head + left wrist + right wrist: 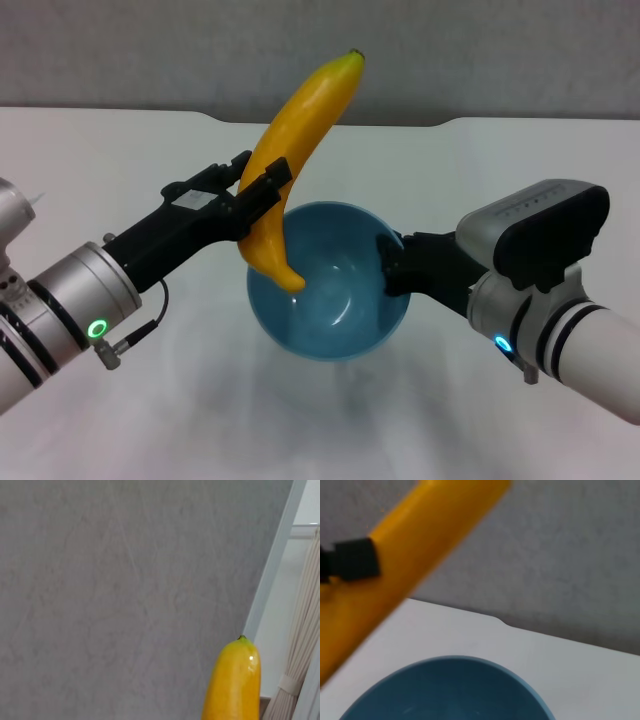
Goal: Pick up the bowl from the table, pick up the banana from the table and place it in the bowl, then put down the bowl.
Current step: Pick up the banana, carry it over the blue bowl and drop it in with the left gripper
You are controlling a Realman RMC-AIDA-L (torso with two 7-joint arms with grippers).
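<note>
My left gripper point(258, 193) is shut on the yellow banana point(296, 135) and holds it tilted steeply, its lower end just inside the bowl's near-left rim and its green-tipped end up high. The light-blue bowl point(335, 300) is held above the white table point(90, 170) by my right gripper point(390, 262), which is shut on its right rim. The left wrist view shows the banana's upper end point(235, 682) against the grey wall. The right wrist view shows the banana point(415, 545), a black finger point(355, 560) of the left gripper on it, and the bowl's inside point(450, 690).
A grey wall point(500, 50) stands behind the table. A shallow dark notch point(400, 122) runs along the table's far edge. A curtain and a window frame point(300, 645) show in the left wrist view.
</note>
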